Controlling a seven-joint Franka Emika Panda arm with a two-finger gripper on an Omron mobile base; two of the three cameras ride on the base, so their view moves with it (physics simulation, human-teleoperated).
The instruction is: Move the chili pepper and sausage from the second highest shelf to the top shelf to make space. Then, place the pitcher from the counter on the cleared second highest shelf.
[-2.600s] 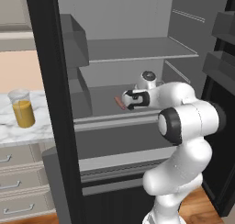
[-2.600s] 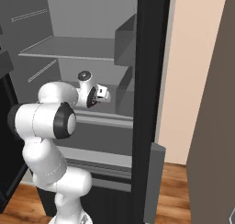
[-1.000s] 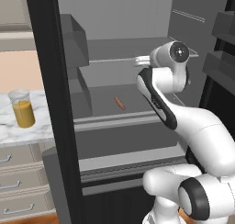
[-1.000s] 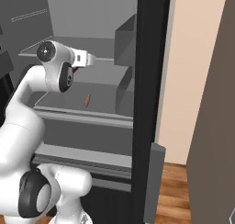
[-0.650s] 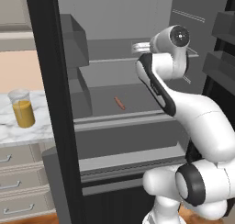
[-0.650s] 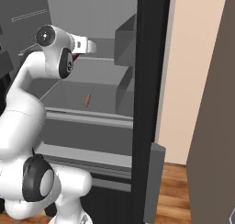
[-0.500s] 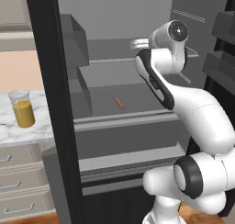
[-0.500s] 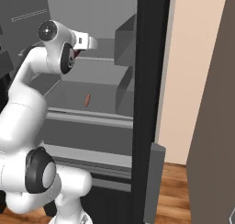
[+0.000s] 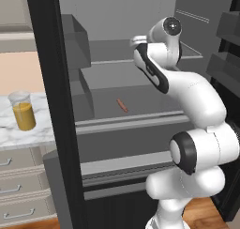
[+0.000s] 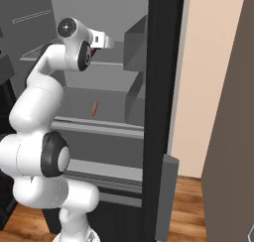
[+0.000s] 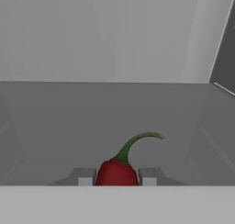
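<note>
Pepper point(image 11: 116, 172) sits pinched between the gripper's point(image 11: 116, 176) two fingertips, red body clamped and green stem curling up and to the right in the hand view. The arm reaches high into the open fridge, its hand level with the top shelf point(image 9: 112, 49) and pointing toward the back wall. The sausage point(image 9: 122, 105) lies alone on the second shelf below, near its middle. The pitcher point(image 9: 22, 110), with orange liquid inside, stands on the counter point(image 9: 9, 134) left of the fridge, well apart from the arm.

Judging by this, the first step is in hand: carrying the pepper up to the top shelf. The next move likely calls for easing the hand down until the pepper is close over the shelf surface, then letting go and backing out without clipping the bin at the shelf's side. Sausage and pitcher are not yet dealt with.
</note>
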